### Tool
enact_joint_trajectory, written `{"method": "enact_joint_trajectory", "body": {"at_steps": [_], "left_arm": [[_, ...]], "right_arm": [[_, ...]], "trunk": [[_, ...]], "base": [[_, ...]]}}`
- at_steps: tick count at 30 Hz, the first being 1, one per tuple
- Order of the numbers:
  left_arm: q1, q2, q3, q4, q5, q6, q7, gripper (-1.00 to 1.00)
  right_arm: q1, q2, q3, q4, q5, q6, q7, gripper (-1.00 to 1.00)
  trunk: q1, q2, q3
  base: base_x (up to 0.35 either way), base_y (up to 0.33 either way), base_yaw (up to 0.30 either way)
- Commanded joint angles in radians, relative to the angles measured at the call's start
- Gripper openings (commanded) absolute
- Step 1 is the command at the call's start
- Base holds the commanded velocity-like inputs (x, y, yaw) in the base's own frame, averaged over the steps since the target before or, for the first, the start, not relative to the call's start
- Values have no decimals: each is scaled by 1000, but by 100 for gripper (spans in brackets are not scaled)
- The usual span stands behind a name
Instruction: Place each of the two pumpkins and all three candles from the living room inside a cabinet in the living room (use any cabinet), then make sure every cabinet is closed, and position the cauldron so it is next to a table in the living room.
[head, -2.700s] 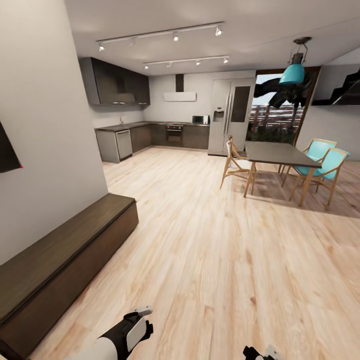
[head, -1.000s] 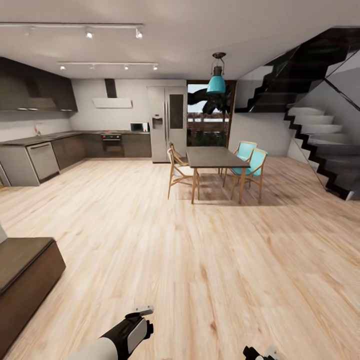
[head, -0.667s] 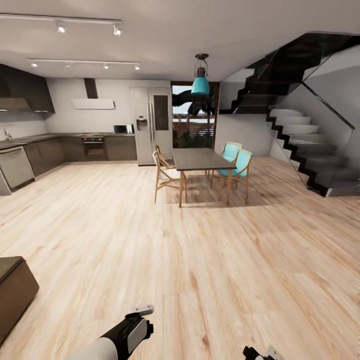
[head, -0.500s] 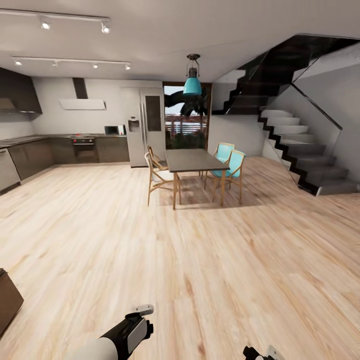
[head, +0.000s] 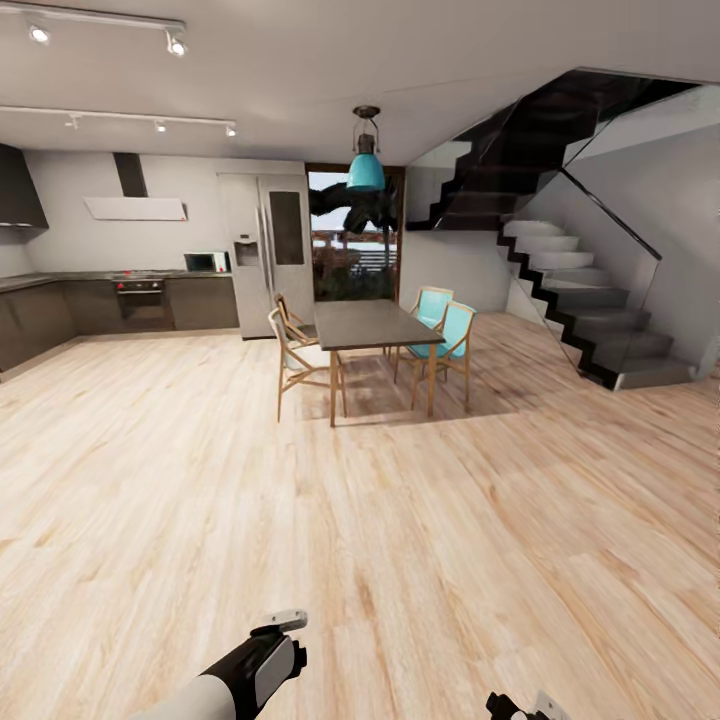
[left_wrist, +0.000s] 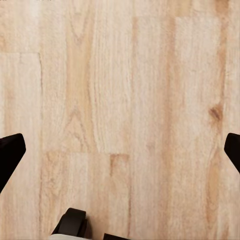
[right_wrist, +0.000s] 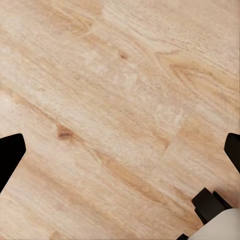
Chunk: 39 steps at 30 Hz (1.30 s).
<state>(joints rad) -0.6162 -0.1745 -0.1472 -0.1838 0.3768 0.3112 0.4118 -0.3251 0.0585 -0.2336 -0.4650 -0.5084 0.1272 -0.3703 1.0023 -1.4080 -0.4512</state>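
Open-plan room, robot in transit; none of the pumpkins, candles, cauldron or cabinet in sight.

Wood-plank floor (head: 400, 520), bare near the robot. Staircase (head: 590, 300) along the far right wall, kitchen run and fridge (head: 265, 255) at the far left. Dining desk (head: 370, 325) mid-room with four chairs at its long edges, teal lamp (head: 366, 170) hanging over it; this desk is not the glossy grey living-room table. Left pincer (left_wrist: 120, 150): fingertips wide apart at the frame sides, nothing between them, floor beneath. Right pincer (right_wrist: 120, 150): likewise spread and empty. Risks, as judged: with no task item or cabinet ahead, driving on this heading would likely take the robot away from them; the base could clip a chair leg or the lowest stair step. Writing: none legible; the fridge and microwave carry no readable marks.
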Motion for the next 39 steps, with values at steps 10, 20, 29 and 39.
{"method": "enact_joint_trajectory", "body": {"at_steps": [10,20,29,39], "left_arm": [[1,0,-8,-2,8,2,7,100],[1,0,-8,-2,8,-1,7,100],[1,0,-8,-2,8,-1,7,100],[1,0,-8,-2,8,-1,7,100]], "right_arm": [[0,1,-3,-3,-6,4,-5,100],[0,1,-2,-4,-6,3,-4,100],[0,1,-3,-3,-7,4,0,100],[0,1,-4,-3,-7,7,-4,100]], "trunk": [[0,-1,-11],[0,-1,-23],[0,-1,-29],[0,-1,-35]], "base": [[122,29,-157],[336,84,-82],[170,15,-114],[17,9,-250]]}}
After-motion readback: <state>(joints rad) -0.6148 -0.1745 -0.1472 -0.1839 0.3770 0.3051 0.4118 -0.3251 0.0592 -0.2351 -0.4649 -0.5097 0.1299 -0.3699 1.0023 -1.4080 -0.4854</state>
